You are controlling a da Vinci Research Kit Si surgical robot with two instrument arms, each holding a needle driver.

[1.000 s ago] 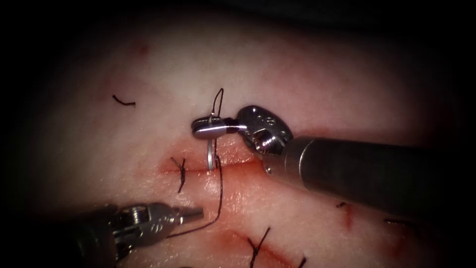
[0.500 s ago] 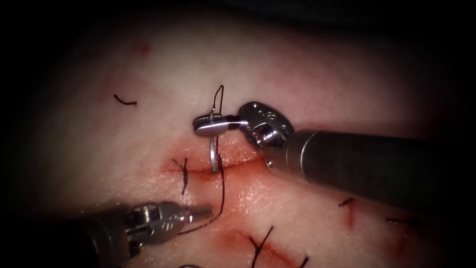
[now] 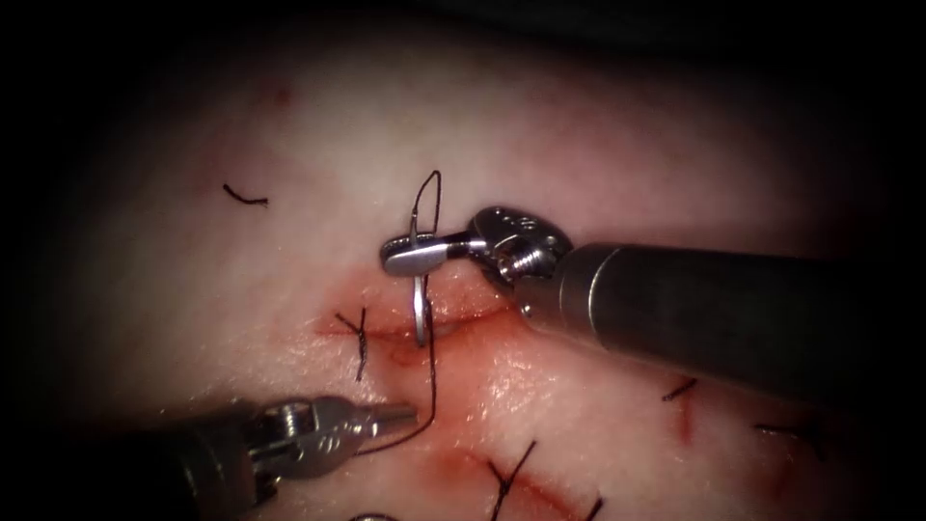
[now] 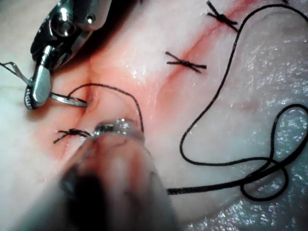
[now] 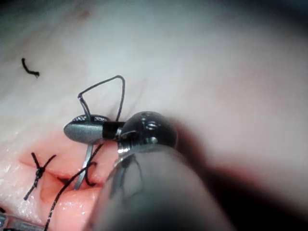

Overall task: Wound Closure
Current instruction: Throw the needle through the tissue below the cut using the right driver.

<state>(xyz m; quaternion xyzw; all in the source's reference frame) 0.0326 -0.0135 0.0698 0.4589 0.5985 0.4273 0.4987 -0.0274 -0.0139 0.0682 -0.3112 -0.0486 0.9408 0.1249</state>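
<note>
The tissue spreads across the frame, its cut at centre. From the right, the right tool reaches in level, jaws clamped on the needle near its thread end, tip in the cut. From lower left, the left tool lies low, jaws closed beside the thread, apparently holding nothing.

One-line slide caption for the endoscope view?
Right gripper holds curved steel needle near its tail, tip at the cut; left gripper lies closed beside black thread.
</note>
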